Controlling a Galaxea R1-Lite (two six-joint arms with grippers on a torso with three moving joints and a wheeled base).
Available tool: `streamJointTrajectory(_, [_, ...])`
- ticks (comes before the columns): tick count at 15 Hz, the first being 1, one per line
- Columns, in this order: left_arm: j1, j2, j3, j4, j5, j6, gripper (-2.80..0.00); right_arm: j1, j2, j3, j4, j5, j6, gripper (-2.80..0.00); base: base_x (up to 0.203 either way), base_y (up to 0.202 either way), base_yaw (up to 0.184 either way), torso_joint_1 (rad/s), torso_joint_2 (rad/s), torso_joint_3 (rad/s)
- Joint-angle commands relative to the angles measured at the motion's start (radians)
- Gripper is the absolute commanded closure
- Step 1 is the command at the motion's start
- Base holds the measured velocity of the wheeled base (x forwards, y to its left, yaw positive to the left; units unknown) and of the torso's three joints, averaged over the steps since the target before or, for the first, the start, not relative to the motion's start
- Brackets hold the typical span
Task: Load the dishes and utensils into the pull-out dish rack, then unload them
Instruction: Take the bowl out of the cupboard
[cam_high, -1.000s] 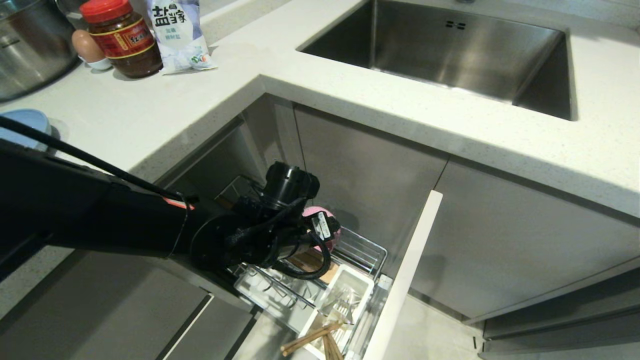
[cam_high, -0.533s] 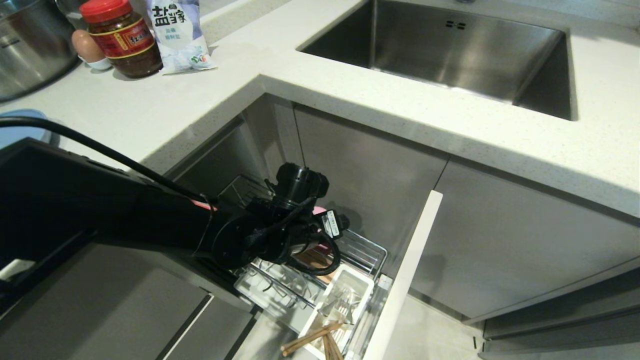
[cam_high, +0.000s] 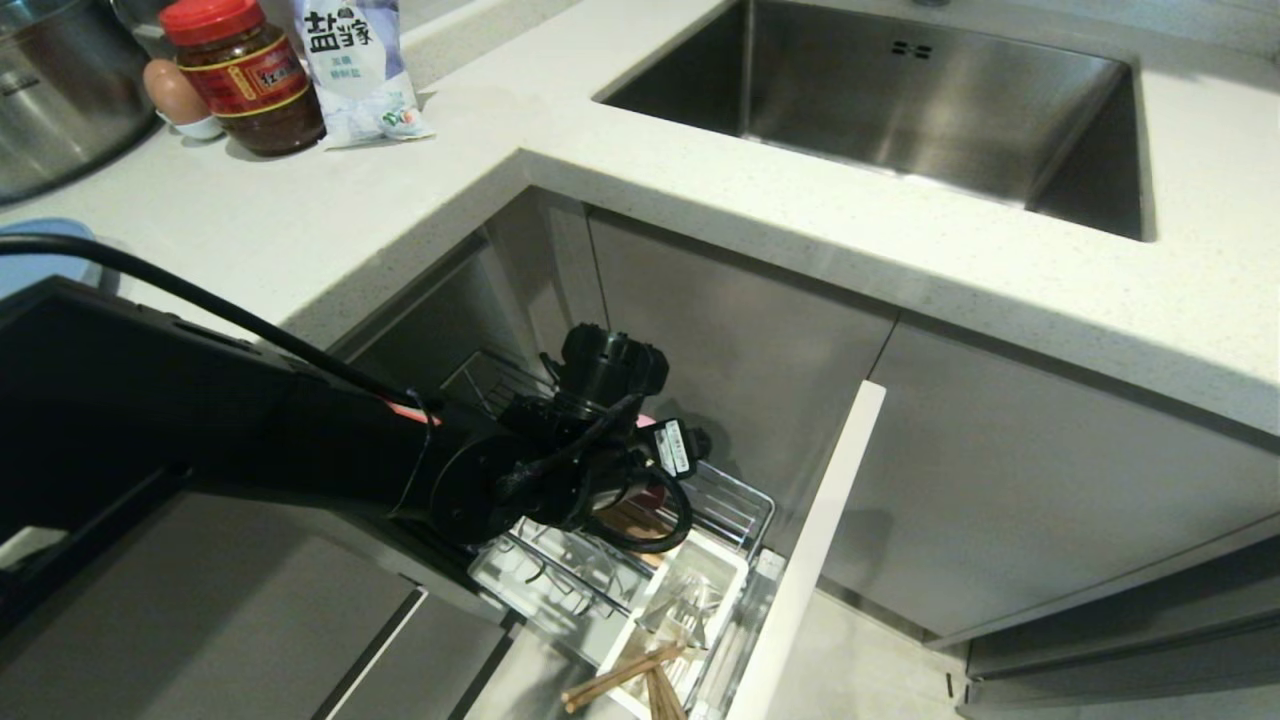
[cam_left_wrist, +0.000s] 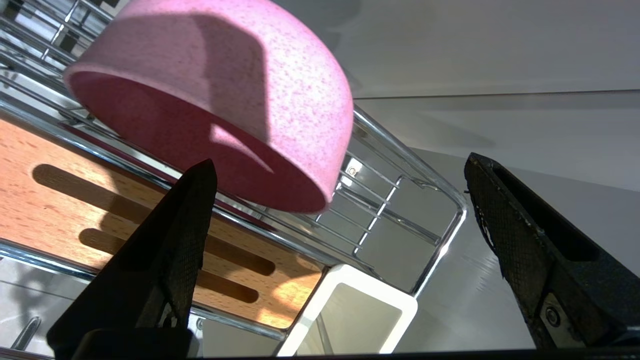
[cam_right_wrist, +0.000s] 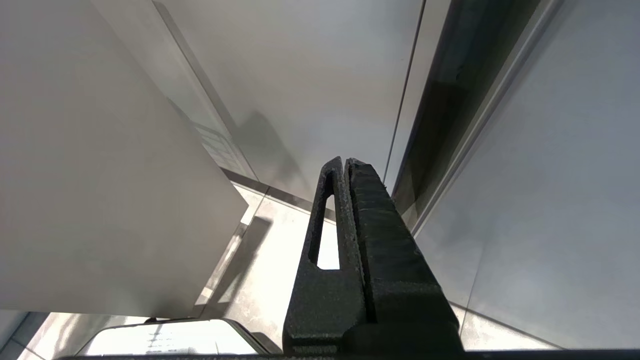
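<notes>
Fingers spread wide on our left gripper (cam_left_wrist: 340, 200), pink bowl (cam_left_wrist: 220, 100) tilted on the wire rack (cam_left_wrist: 440, 240) ahead, wooden strip (cam_left_wrist: 60, 210) and white caddy (cam_left_wrist: 350, 305) crowding alongside; our right gripper (cam_right_wrist: 345, 165) hangs closed.

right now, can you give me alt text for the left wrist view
The left gripper, fingers wide open, points at a pink bowl lying tilted on the chrome wire dish rack, without touching it. Beneath the bowl runs a slotted wooden strip, with a white cutlery caddy beside it.
</notes>
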Motion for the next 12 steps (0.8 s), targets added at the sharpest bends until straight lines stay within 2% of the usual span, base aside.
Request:
streamJointTrajectory(1, [0.000, 0.001, -0.001, -0.007, 0.008, 0.014, -2.80, 0.001, -0.004, 0.000, 0.000, 0.000, 0.000, 0.00, 0.000, 0.000, 0.000, 0.000, 0.00, 0.000])
streamJointTrajectory(6, [0.005, 0.022, -0.001, -0.034, 0.012, 0.044, -2.80, 0.000, -0.004, 0.000, 0.000, -0.001, 0.000, 0.00, 0.000, 0.000, 0.000, 0.000, 0.00, 0.000])
streamJointTrajectory(9, [0.004, 0.037, -0.001, -0.057, 0.037, 0.054, -2.80, 0.000, -0.004, 0.000, 0.000, 0.000, 0.000, 0.00, 0.000, 0.000, 0.000, 0.000, 0.00, 0.000])
streamJointTrajectory(10, [0.004, 0.043, -0.001, -0.061, 0.045, 0.073, 0.00, 0.000, -0.004, 0.000, 0.000, 0.000, 0.000, 0.00, 0.000, 0.000, 0.000, 0.000, 0.00, 0.000])
streamJointTrajectory(12, [0.004, 0.052, -0.002, -0.062, 0.048, 0.075, 0.00, 0.000, -0.004, 0.000, 0.000, -0.001, 0.000, 0.00, 0.000, 0.000, 0.000, 0.000, 0.00, 0.000])
